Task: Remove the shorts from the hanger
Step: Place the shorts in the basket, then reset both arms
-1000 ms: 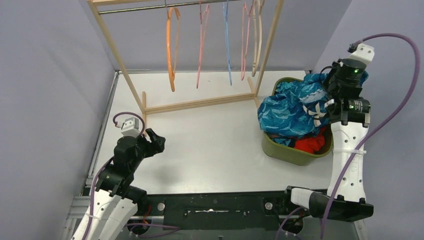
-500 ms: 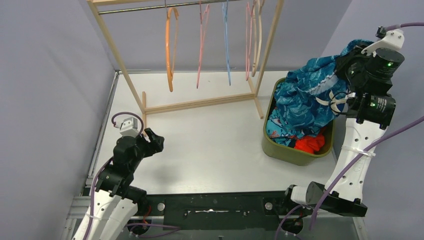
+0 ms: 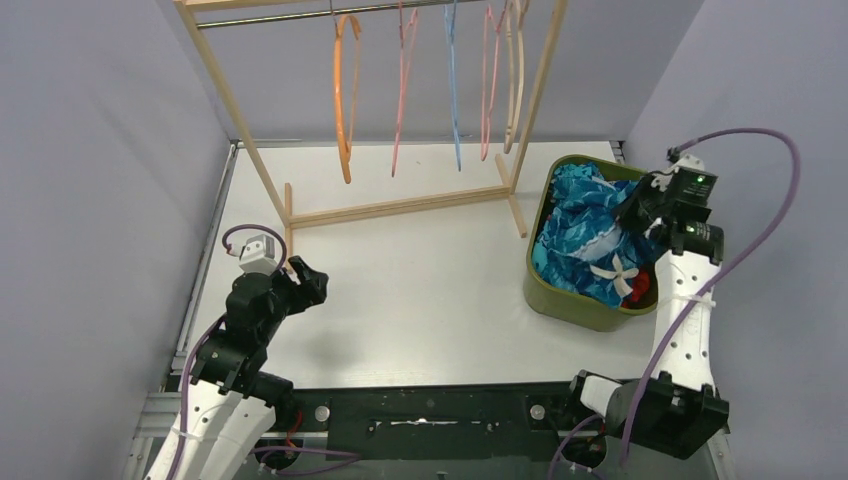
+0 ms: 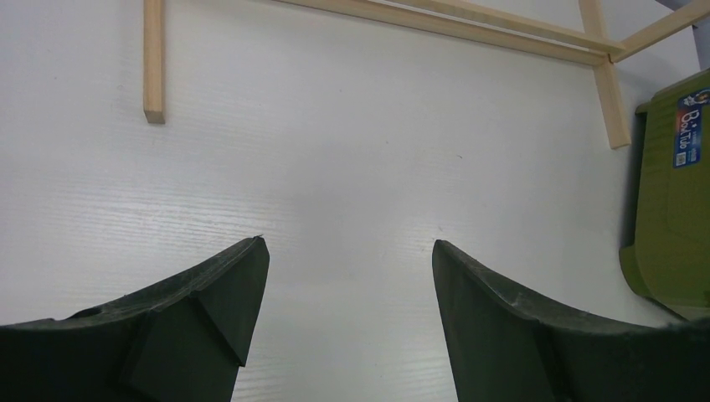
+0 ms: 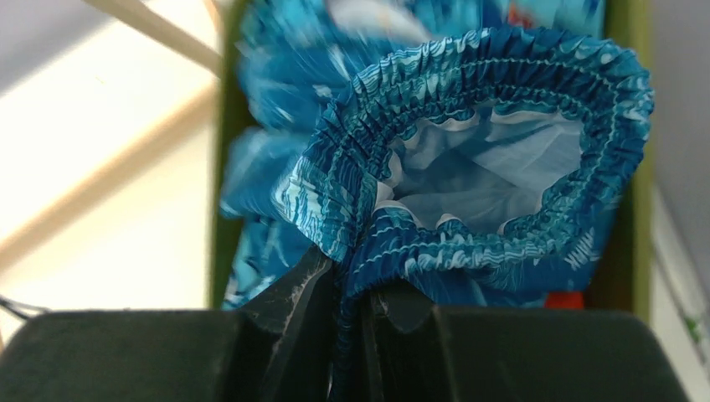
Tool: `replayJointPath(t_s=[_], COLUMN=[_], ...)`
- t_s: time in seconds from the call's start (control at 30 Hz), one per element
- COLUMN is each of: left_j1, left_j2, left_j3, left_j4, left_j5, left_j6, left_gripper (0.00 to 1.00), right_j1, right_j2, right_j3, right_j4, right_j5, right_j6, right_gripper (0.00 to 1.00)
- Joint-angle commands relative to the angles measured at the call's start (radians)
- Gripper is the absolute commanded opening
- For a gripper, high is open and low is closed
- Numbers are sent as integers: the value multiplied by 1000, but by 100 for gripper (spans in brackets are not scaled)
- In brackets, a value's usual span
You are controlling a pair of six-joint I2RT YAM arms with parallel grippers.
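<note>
A flat white table (image 3: 420, 270) fills the floor of a booth closed in by plain lavender walls (image 3: 90, 180), with a black strip along its near edge where the two arms are bolted. At the far side stands a light wooden rack (image 3: 400, 206) whose feet and low crossbar rest on the table. From its metal rail (image 3: 300, 14) hang thin hangers: an orange one (image 3: 345, 90) on the left, then pink (image 3: 405, 90), blue (image 3: 455, 90), another pink and a cream one close together by the right post. On the right of the table, just beside the rack's right foot, sits an olive-green bin (image 3: 580, 308); the left wrist view shows a blue sticker (image 4: 688, 127) on its wall. The bin is heaped with the teal shorts (image 3: 585, 225), leaf-printed in darker blue, their white drawstring (image 3: 612, 272) lying on the near part of the pile. A patch of orange-red fabric (image 3: 637, 291) shows beneath them at the near right corner. How many pairs lie in the heap cannot be told. The right gripper (image 5: 342, 289) is over the right side of the bin, its fingers pinched together on the gathered elastic waistband of the teal shorts, which gapes to show a pale lining. The left gripper (image 4: 347, 247) hangs over bare table at the near left, jaws spread wide and holding nothing.
</note>
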Motion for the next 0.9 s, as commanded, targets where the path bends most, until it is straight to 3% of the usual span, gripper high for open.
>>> replayJointPath(t_s=[0.0, 0.13, 0.27, 0.37, 0.43, 0.57, 0.7, 0.87], left_j1=[8, 7, 8, 8, 7, 8, 8, 8], left_j2=[-3, -5, -14, -18, -8, 62, 153, 214], left_j3=[4, 4, 3, 0, 9, 94, 229, 391], left_j4=[63, 62, 57, 78, 59, -54, -157, -218], left_j5=[8, 11, 11, 19, -54, -206, -372, -501], left_j6=[20, 20, 19, 37, -20, -111, -119, -51], left_gripper=[72, 72, 72, 77, 82, 86, 86, 87], right_j1=[-6, -6, -5, -5, -5, -5, -4, -5], right_j2=[49, 93, 98, 82, 44, -65, -161, -129], right_j3=[-144, -228, -246, -211, -175, -107, -129, -156], right_j4=[50, 81, 88, 56, 44, 56, 133, 128], right_j5=[21, 98, 162, 193, 216, 214, 158, 54], right_j6=[-12, -3, 22, 15, 15, 8, 24, 29], right_gripper=[3, 4, 15, 41, 58, 75, 85, 84])
